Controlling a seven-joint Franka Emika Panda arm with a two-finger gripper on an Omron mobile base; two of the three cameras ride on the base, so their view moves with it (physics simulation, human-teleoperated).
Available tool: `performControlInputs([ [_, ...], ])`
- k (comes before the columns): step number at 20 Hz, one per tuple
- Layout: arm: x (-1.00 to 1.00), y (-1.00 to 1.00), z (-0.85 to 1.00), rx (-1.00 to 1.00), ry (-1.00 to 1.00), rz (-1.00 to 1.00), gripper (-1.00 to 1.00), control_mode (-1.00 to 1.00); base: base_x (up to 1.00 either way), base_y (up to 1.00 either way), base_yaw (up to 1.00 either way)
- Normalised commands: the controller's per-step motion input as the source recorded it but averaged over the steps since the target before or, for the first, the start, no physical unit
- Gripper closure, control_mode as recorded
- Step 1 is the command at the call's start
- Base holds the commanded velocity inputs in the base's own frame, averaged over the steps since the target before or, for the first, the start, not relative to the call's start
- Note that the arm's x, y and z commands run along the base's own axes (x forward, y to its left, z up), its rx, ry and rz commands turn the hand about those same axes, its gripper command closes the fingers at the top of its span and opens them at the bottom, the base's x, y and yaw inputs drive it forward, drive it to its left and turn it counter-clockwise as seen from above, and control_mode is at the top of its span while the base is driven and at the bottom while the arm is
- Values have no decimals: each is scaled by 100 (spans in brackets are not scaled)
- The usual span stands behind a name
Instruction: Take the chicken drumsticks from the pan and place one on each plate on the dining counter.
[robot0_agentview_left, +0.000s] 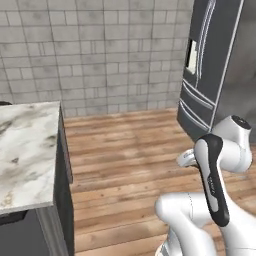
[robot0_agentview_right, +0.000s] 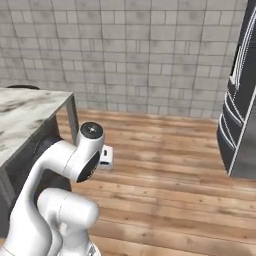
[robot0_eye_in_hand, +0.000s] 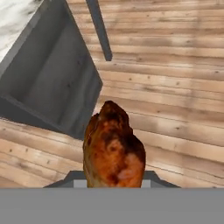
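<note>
A glossy orange-brown chicken drumstick stands upright in my gripper, which is shut on its lower end. Its thick, charred end points away from the hand. It hangs over the wooden floor, beside the corner of the dining counter. The counter's white veined marble top lies to the arm's left, and its dark grey base is at the upper left in the hand view. The pan and the plates are out of view.
A dark steel fridge stands at the right against the grey tiled wall. Open wooden floor stretches between the counter and the fridge.
</note>
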Motion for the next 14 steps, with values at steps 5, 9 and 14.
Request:
performControlInputs([
  [5,0,0,0,0,0,0,100,100,89,-61,52],
  [9,0,0,0,0,0,0,100,100,100,-46,45],
  [14,0,0,0,0,0,0,100,100,100,-62,36],
])
